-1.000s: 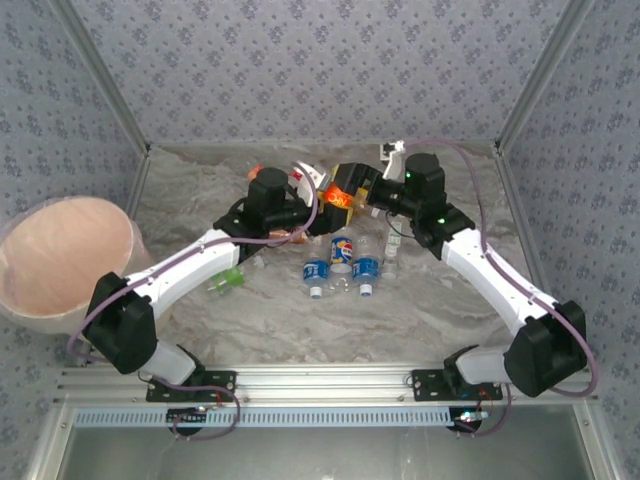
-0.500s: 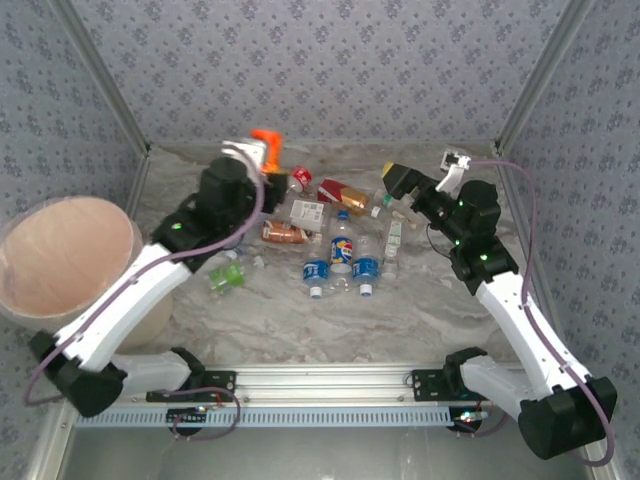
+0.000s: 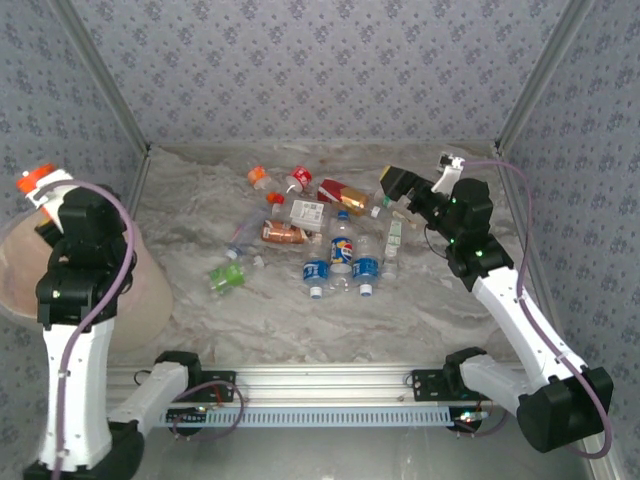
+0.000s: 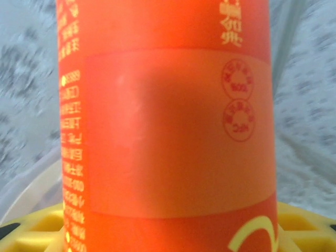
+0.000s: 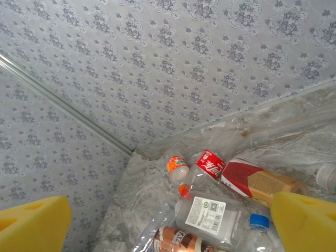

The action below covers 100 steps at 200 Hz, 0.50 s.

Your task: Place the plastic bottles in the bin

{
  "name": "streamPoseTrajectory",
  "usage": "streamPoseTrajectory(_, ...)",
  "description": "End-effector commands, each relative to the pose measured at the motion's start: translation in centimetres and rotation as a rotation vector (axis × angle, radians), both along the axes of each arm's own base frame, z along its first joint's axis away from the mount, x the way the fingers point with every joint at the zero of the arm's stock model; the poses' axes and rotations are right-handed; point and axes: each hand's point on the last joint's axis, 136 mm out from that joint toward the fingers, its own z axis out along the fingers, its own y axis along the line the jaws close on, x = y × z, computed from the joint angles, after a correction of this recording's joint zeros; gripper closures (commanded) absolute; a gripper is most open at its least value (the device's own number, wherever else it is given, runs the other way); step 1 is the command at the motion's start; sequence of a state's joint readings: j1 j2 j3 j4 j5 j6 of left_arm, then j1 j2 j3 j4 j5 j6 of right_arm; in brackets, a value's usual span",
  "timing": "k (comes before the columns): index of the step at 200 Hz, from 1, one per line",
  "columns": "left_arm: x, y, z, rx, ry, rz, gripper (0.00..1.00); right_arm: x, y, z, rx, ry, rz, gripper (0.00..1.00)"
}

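1. find the left gripper [image 3: 40, 192] clamped on the orange-labelled bottle [image 4: 168, 121], raised over the bin [image 3: 150, 285] at the left edge of the surface [image 3: 280, 320].
2. judge the step in hand as the drop. centre over the bin's mouth before parting the pads, never over the whitish rim. cannot tell from the top view how far inside that rim the load sits.
3. open wide and in one go, letting the light bottle fall free instead of clinging to a yellow pad [image 4: 31, 228].
4. note the right gripper [image 3: 395, 183] above the far right of the surface, pads wide apart, holding nothing.
5. count the rest as a loose pile mid-surface: two blue-labelled bottles [image 3: 317, 270] near each other, a green bottle [image 3: 227, 277] apart to the left, a red-labelled bottle [image 5: 210, 163] at the back, a white-labelled clear bottle [image 5: 207, 212] just beside it.
6. mind the crowding there, with several touching or overlapping. pick from the pile's edge, green one first, as likely the easiest reach.
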State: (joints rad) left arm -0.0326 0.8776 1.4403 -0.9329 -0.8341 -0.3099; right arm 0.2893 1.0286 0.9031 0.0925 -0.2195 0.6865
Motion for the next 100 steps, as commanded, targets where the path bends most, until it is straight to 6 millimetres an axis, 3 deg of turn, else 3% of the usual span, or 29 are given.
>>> streamPoseTrajectory(1,0.7,0.6,-5.7,-0.183,0.116,-0.016,0.53,0.0,-0.5,0.8,-0.036,-0.024,-0.021,0.0)
streamPoseTrajectory(32,1.2,1.8,-8.8,-0.34,0.073,0.007,0.53,-0.3,-0.8,1.5,-0.045,-0.027,-0.03,0.0)
streamPoseTrajectory(100,3.4,1.8,-11.8,-0.529,0.044,-0.031,0.46,-0.8,-1.4,0.8,-0.095,-0.03,-0.045,0.0)
